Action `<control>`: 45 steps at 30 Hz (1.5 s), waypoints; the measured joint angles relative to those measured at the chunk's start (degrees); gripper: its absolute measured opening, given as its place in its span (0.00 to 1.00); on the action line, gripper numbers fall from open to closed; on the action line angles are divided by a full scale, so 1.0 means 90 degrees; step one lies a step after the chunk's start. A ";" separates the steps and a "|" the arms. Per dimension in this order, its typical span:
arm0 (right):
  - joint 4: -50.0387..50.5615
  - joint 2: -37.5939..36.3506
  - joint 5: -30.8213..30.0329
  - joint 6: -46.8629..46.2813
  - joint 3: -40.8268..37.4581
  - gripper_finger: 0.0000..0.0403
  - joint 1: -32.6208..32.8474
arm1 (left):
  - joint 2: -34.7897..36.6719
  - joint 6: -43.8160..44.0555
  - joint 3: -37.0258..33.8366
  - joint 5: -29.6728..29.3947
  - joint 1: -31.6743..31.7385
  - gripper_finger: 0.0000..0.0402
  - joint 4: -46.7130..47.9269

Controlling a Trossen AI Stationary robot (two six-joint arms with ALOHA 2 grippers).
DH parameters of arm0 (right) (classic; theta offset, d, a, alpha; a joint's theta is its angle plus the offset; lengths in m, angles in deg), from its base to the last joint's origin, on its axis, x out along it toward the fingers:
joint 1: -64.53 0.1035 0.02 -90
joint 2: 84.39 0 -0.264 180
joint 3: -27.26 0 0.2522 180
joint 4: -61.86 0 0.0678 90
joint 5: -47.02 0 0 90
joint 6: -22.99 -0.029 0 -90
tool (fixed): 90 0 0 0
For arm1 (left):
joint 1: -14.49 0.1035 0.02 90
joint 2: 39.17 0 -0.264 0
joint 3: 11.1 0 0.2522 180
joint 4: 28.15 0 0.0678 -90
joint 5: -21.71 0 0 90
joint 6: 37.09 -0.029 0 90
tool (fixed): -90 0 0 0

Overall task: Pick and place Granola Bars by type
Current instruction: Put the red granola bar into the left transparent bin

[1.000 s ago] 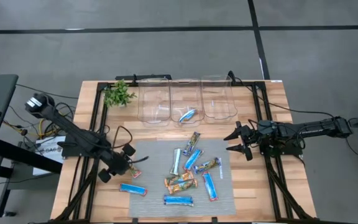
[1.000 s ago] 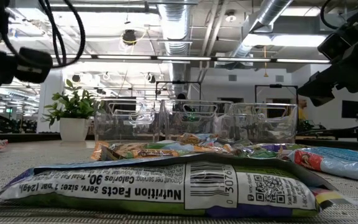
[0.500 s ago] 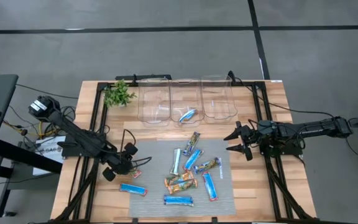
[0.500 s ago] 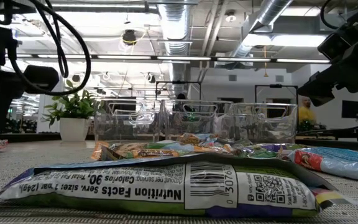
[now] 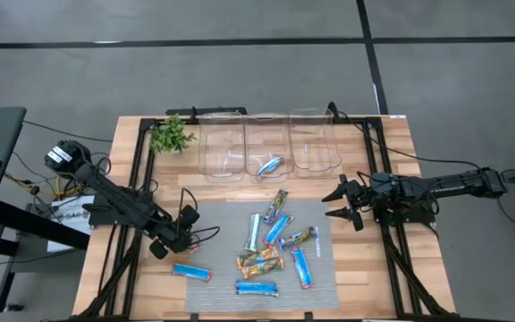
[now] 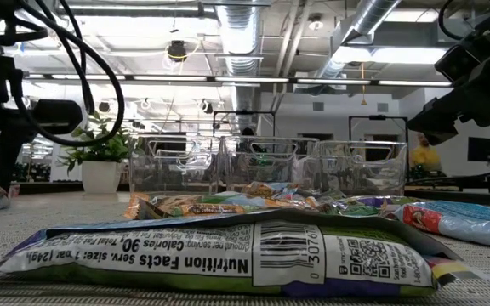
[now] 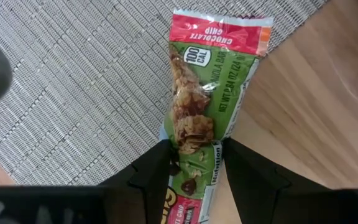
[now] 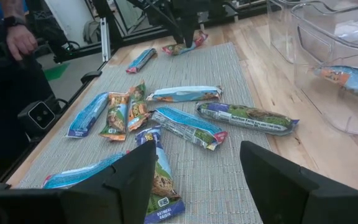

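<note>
High view, left gripper [image 5: 189, 235] clamping a bar [image 7: 207, 99] at the mat [image 5: 231, 215] edge, right gripper [image 5: 336, 203] spread wide beside mat, middle bin [image 5: 267, 145] holding one blue bar [image 5: 270, 165].

Overhead, table-level, 2 wrist views.

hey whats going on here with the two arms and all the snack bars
The robot is sorting granola bars into clear bins. The left gripper is clamped on a green and red bar at the left edge of the grey mat. The right gripper waits open by the mat's right edge. One blue bar lies in the middle bin; the rest lie scattered on the mat.
</note>
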 joint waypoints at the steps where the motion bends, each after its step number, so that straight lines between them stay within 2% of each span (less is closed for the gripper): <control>1: -0.0002 0.0000 0.0000 0.0000 -0.0002 0.56 0.0000 | 0.0000 0.0000 0.0000 0.0000 0.0000 0.36 0.0005; 6: 0.0000 0.0000 -0.0001 0.0000 -0.0001 0.56 0.0002 | 0.0000 0.0005 0.0000 -0.0010 0.0000 0.33 0.0016; 14: 0.0000 0.0000 -0.0001 0.0001 -0.0002 0.56 0.0001 | 0.0005 0.0140 0.0000 -0.0046 0.0000 0.13 0.0013; 18: -0.0002 0.0000 0.0000 0.0000 0.0000 0.56 0.0000 | 0.0009 0.0304 0.0002 -0.0149 -0.0002 0.08 -0.0019; 30: 0.0000 0.0000 -0.0002 0.0000 -0.0002 0.56 0.0002 | 0.0498 0.0771 0.0550 -0.0182 0.0156 0.09 -0.0064; 36: 0.0000 -0.0001 0.0000 0.0000 0.0000 0.56 0.0002 | 0.0748 0.0872 0.1255 -0.0183 0.0540 0.09 -0.0506; 45: 0.0000 -0.0001 0.0000 0.0000 -0.0002 0.56 0.0002 | 0.0806 0.0792 0.2617 -0.0184 0.1498 0.09 -0.1761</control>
